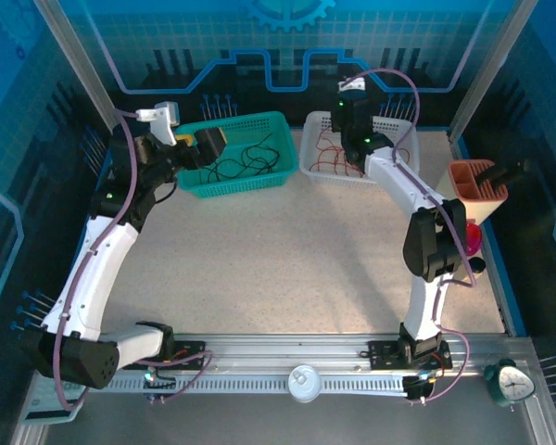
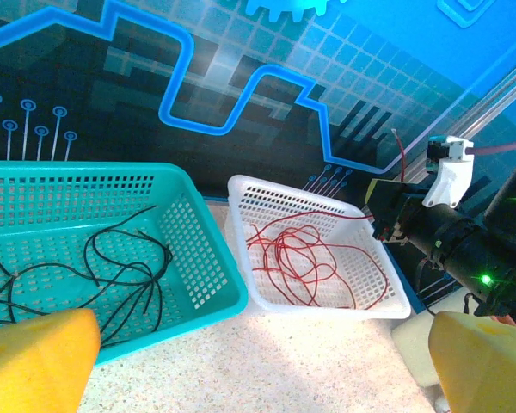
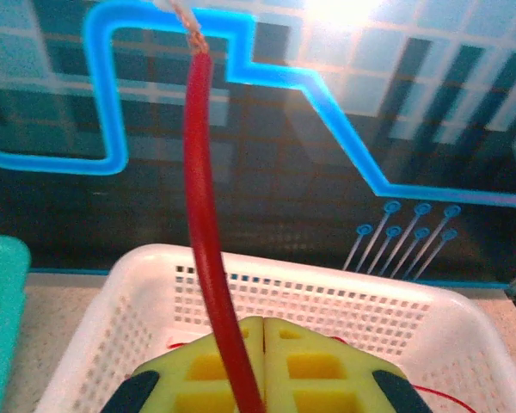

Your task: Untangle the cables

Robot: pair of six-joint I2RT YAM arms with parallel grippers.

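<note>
**Right claw clamped on a red cable above the white basket**

The right claw [image 3: 263, 335] is closed tight on a single red cable [image 3: 202, 172]. The cable rises from between the claw's yellow halves and ends in a bare, frayed tip overhead. Just beyond and beneath this claw sits the white basket [image 3: 344, 280], where the other red cables [image 2: 301, 254] lie in loose loops. The left claw [image 2: 262, 340] stands wide apart with nothing in it, beside the teal basket [image 2: 211, 258]. The black cables [image 2: 120, 267] lie curled on that basket's floor, just ahead of the left claw and apart from it. The two baskets stand side by side at the far edge of the tabletop [image 1: 287, 260].
</note>
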